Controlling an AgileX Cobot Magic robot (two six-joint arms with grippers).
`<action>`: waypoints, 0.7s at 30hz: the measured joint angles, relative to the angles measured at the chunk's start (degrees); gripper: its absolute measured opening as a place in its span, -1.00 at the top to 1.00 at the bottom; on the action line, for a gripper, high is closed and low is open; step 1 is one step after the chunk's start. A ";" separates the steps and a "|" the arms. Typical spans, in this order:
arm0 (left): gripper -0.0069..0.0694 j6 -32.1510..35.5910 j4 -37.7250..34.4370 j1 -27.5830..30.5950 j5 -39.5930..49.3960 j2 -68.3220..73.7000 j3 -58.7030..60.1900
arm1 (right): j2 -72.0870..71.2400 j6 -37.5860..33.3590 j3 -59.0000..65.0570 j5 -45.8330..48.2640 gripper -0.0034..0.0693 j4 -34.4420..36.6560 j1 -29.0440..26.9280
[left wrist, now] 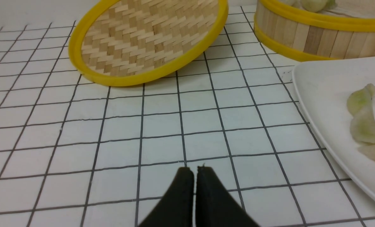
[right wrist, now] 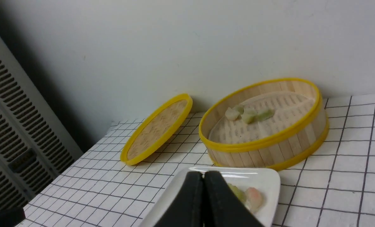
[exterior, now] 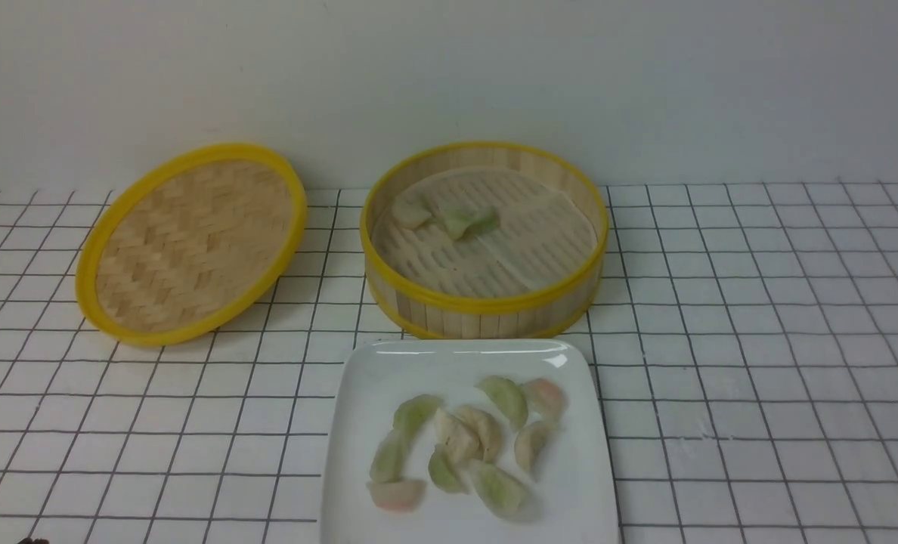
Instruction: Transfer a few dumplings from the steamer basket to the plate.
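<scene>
Both grippers are seen with jaws pressed together and nothing pinched: the left gripper [left wrist: 194, 170] low over the gridded bench [left wrist: 162, 126], the right gripper [right wrist: 203, 176] raised above the plate [exterior: 358, 423]. Ten or so dumplings [exterior: 464, 446] are gathered on the plate, while a few more [exterior: 449, 215] lie in the steamer basket [exterior: 487, 302] just behind it.

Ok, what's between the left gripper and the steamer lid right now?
Nothing: in the left wrist view only bare grid-patterned tablecloth lies between the shut left gripper and the steamer lid. The plate sits off to the side.
</scene>
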 joint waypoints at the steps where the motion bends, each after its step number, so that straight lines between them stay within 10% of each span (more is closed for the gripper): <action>1: 0.83 0.00 0.00 0.00 0.00 0.00 0.00 | 0.00 0.26 0.00 -0.33 0.95 0.00 0.00; 10: 0.83 0.00 0.00 0.00 0.00 0.00 0.00 | 0.00 -4.23 0.76 -10.00 0.95 -2.64 0.00; 21: 0.83 0.00 0.00 0.00 0.00 0.00 0.00 | 0.00 -32.29 5.00 -16.49 0.95 14.16 0.00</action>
